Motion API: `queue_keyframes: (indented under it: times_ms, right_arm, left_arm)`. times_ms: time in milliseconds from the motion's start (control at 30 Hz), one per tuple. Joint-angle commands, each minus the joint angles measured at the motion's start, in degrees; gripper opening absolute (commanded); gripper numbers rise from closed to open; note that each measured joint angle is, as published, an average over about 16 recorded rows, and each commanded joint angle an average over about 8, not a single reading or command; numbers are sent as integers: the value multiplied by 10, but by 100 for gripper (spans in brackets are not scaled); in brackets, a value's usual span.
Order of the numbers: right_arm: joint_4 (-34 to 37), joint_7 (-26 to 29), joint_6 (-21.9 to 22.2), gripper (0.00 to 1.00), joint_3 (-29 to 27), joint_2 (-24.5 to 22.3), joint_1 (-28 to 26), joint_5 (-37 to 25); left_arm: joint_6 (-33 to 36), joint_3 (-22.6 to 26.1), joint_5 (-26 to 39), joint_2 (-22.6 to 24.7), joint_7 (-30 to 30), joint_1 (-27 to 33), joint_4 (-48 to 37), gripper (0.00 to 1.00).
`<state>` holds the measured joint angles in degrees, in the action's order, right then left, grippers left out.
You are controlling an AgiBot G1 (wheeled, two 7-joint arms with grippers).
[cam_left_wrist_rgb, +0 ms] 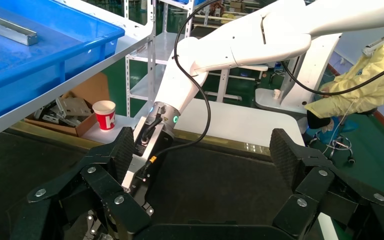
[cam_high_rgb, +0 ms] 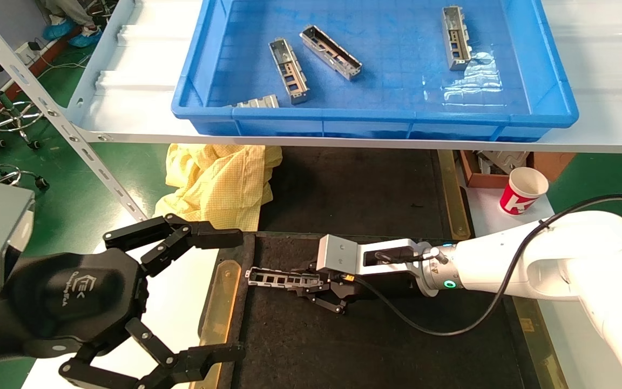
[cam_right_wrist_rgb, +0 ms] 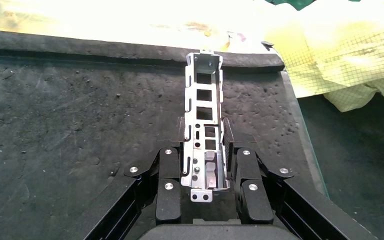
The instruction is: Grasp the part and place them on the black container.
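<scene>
My right gripper (cam_high_rgb: 311, 286) is shut on a silver-grey part (cam_high_rgb: 278, 278), gripping one end while the rest juts out towards the robot's left. It hangs low over the far-left region of the black container (cam_high_rgb: 370, 346). In the right wrist view the part (cam_right_wrist_rgb: 204, 120) sits lengthwise between the two fingers (cam_right_wrist_rgb: 170, 175), its far end near the edge of the black container (cam_right_wrist_rgb: 80, 125). My left gripper (cam_high_rgb: 235, 294) stays open beside the container's left brass strip with nothing between its fingers. In its own view the left gripper (cam_left_wrist_rgb: 202, 150) faces the right arm's wrist (cam_left_wrist_rgb: 160, 117).
A blue bin (cam_high_rgb: 548, 102) on the white shelf above holds several more parts (cam_high_rgb: 288, 70). A yellow cloth (cam_high_rgb: 219, 183) lies under the shelf at the left. A red-and-white paper cup (cam_high_rgb: 523, 190) and a cardboard box (cam_high_rgb: 484, 167) stand at the right.
</scene>
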<state>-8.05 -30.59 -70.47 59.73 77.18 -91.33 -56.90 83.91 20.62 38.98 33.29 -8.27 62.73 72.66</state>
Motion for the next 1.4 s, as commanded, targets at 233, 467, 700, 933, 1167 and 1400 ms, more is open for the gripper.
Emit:
queue_keyframes:
  times_ms: [233, 467, 700, 933, 1167, 1400]
  right_arm:
    - [-4, 0, 1, 61, 5, 0, 4, 0]
    - [-5, -2, 3, 100, 12, 0, 6, -3]
    - [-4, -6, 6, 100, 12, -2, 2, 1]
    - [-2, -10, -22, 100, 6, -7, -10, 15]
    - [7, -22, -80, 100, -4, -25, -26, 32]
    - [16, -25, -110, 100, -14, -41, -33, 47]
  left_arm:
    - [0, 0, 0, 0, 0, 0, 0, 100]
    - [0, 0, 0, 0, 0, 0, 0, 100]
    - [0, 0, 0, 0, 0, 0, 0, 100]
    - [0, 0, 0, 0, 0, 0, 0, 100]
    - [0, 0, 0, 0, 0, 0, 0, 100]
    - [0, 0, 0, 0, 0, 0, 0, 100]
